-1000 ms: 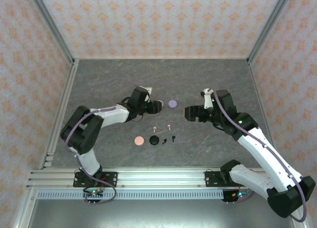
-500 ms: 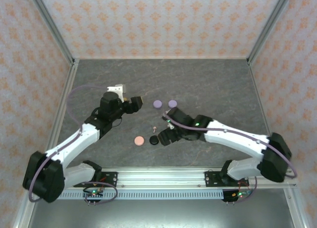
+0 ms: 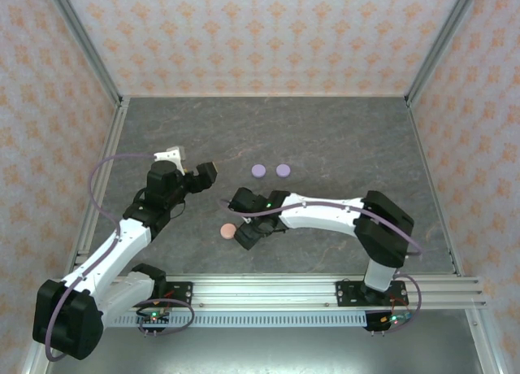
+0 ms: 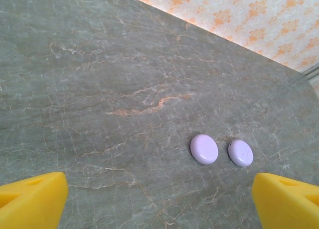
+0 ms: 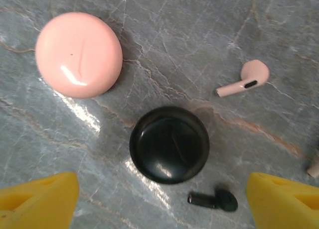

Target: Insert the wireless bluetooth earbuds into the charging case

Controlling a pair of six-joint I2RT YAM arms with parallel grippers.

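Two shut lavender charging cases point(image 4: 204, 149) point(image 4: 240, 153) lie side by side on the table, also seen in the top view point(image 3: 258, 170) point(image 3: 283, 170). My left gripper point(image 3: 205, 172) hovers to their left, open and empty, its yellow fingertips point(image 4: 35, 199) wide apart. My right gripper point(image 5: 162, 204) is open directly over a shut black case point(image 5: 169, 144). A black earbud point(image 5: 213, 200) lies just beside that case. A pale pink earbud point(image 5: 244, 79) lies farther off, and a shut pink case point(image 5: 79, 55) point(image 3: 229, 230) sits to the other side.
The tip of another pale pink earbud point(image 5: 314, 169) pokes in at the right wrist view's edge. The grey marble table point(image 3: 341, 138) is ringed by patterned walls point(image 3: 268, 32), with an aluminium rail point(image 3: 268, 289) along the near edge.
My left gripper let go of a lavender case, opened and drew back to the left. My right arm swung left and down across the table to hover over the black case.
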